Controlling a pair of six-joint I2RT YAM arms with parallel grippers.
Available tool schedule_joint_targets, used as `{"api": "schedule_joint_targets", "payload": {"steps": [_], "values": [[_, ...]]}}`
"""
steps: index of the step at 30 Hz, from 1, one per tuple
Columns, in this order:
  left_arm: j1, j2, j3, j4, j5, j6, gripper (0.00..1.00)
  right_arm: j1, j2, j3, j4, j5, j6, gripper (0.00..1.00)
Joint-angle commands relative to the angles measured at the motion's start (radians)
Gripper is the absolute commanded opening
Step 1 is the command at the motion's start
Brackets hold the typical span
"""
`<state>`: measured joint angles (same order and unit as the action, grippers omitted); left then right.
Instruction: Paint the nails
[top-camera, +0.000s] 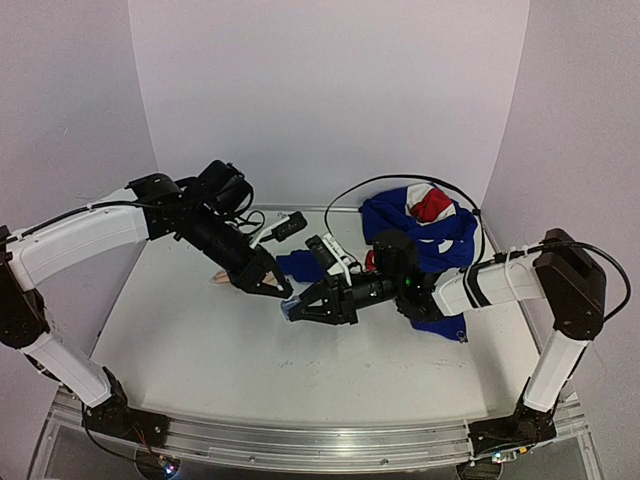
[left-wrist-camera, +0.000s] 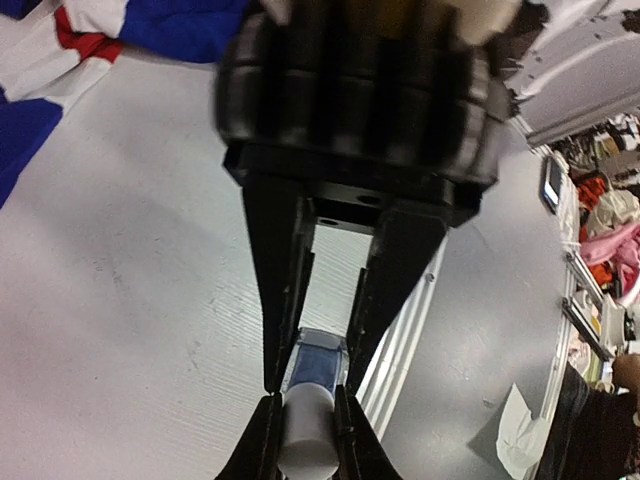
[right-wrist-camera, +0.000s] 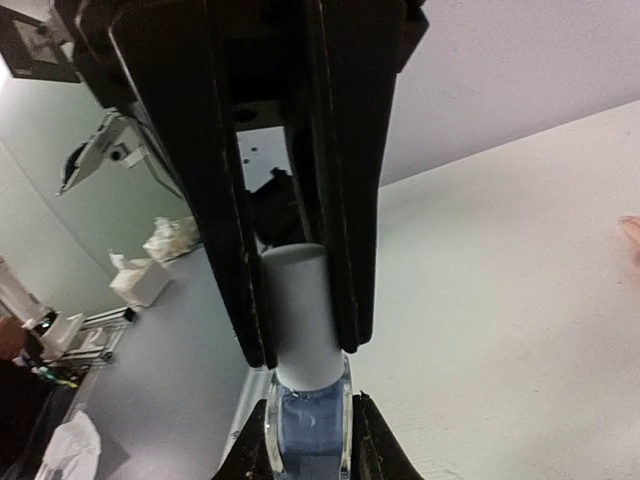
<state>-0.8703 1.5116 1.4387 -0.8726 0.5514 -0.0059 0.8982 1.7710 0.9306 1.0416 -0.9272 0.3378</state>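
The right end effector (top-camera: 282, 291) grips a bottle (left-wrist-camera: 316, 368) of blue liquid; the left end effector (top-camera: 296, 311) clamps its white cap (right-wrist-camera: 296, 310). The mannequin hand (top-camera: 219, 278) lies on the tabletop (top-camera: 200, 340) nearby, nails indistinct.

**Operator:** Taking the blue cloth heap (top-camera: 440, 240) as my mark, where can I pass?

**Spotter:** I see bare surface (top-camera: 200, 345) in front of the heap and away to its left, open right to the near edge.

**Operator:** And directly left of the heap?

**Spotter:** Blocked. My left end effector (top-camera: 276, 291) and right end effector (top-camera: 296, 309) meet tip to tip there, both clamped on one small bottle (right-wrist-camera: 310, 432), so my arms form a bar across. Just behind them lies the mannequin hand (top-camera: 219, 278) with its blue cuff (top-camera: 298, 265), and a black cable (top-camera: 385, 178) arcs over the heap's far side.
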Motion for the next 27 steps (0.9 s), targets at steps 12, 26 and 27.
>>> {"api": "schedule_joint_targets", "payload": {"steps": [12, 26, 27], "values": [[-0.044, -0.158, -0.114, 0.249, -0.037, 0.033, 0.15, 0.041, -0.214, 0.003, 0.411, -0.007, 0.059, 0.0], [-0.042, -0.54, -0.303, 0.393, -0.407, -0.167, 0.83, 0.042, -0.325, -0.052, 0.058, 0.396, -0.152, 0.0], [-0.042, -0.56, -0.318, 0.41, -0.416, -0.19, 0.86, 0.042, -0.325, -0.05, 0.046, 0.468, -0.148, 0.0]]}}
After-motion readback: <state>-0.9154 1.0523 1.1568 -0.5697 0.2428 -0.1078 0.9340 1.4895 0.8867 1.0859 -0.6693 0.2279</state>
